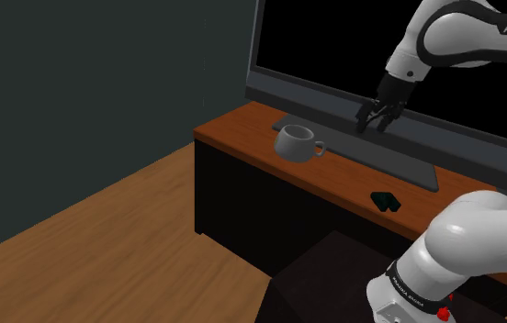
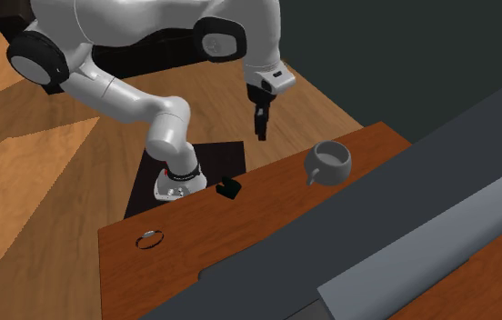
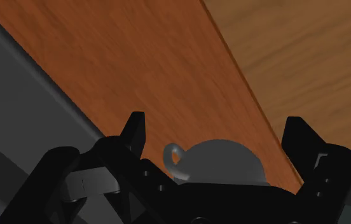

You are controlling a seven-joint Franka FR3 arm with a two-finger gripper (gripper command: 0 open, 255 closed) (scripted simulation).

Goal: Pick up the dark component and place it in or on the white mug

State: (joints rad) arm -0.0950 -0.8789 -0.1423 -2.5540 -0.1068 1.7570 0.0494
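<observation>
Right, your tool (image 1: pixel 376 117) is open, empty near the mug (image 1: pixel 296 142); dark component (image 1: pixel 387 200) looks light, rigid: pinch its sides.

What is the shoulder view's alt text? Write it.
An open all-black two-finger gripper hangs above a reddish-brown wooden desk. A grey-white handled mug stands near the shoulder view's middle; a small dark component lies nearer the camera.

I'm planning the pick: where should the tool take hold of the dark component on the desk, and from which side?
Probably from straight above, pinching two opposite edges. The dark component lies low and flat on the desk near its front edge, well apart from the mug, so its sides offer little height.
</observation>
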